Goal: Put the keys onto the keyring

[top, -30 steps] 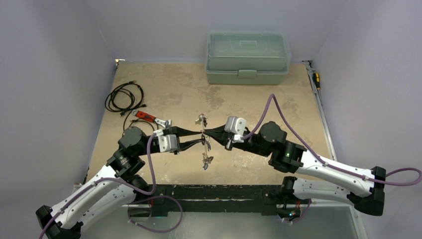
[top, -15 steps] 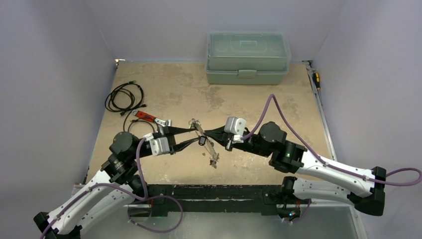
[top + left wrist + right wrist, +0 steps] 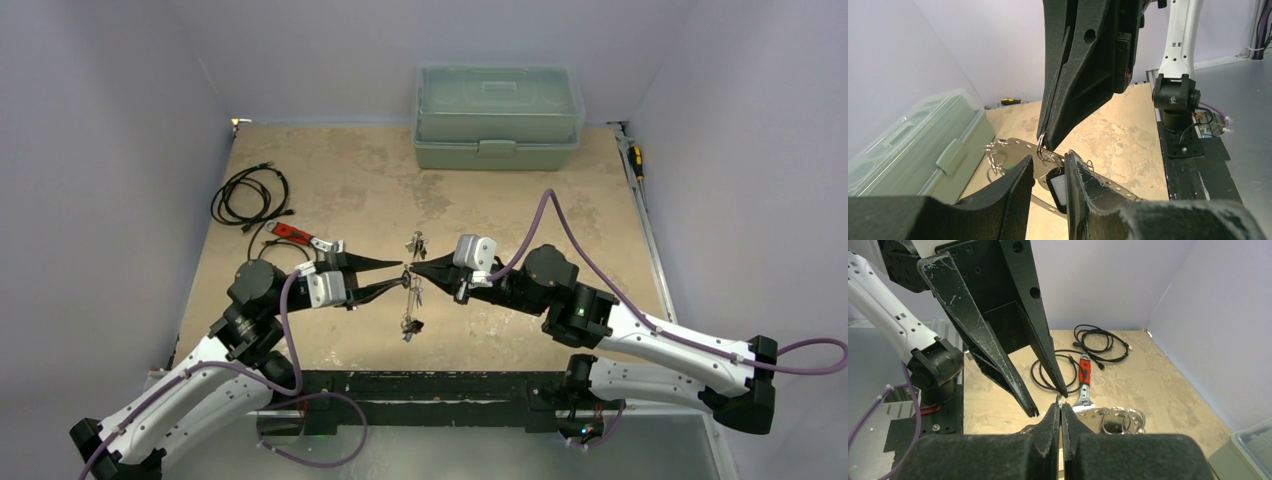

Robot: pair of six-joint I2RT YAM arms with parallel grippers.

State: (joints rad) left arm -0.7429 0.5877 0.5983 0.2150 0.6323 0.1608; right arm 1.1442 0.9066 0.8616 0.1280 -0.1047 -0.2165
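The keyring [image 3: 409, 300], a thin grey metal loop with holes, hangs in the air between my grippers. Small keys and rings cluster at its far end [image 3: 414, 241] and its near end [image 3: 409, 325]. My right gripper [image 3: 413, 268] is shut on a small ring [image 3: 1059, 401] of the keyring. My left gripper [image 3: 401, 273] is open, its fingers either side of the loop. In the left wrist view a dark key tag [image 3: 1058, 187] with a white label lies between the open fingers [image 3: 1049, 156], against the right one, below the pinched ring [image 3: 1040, 147]. More rings [image 3: 1120, 420] show beyond the right gripper [image 3: 1059, 406].
A red-handled wrench [image 3: 300, 235] lies just behind the left gripper, and a coiled black cable [image 3: 250, 195] at the far left. A green toolbox [image 3: 498, 115] stands at the back. A screwdriver [image 3: 635, 160] lies along the right edge.
The left gripper drew back left and tilted the keyring, then returned right. The keyring now hangs nearly straight again. The right gripper has held still, shut on the ring.
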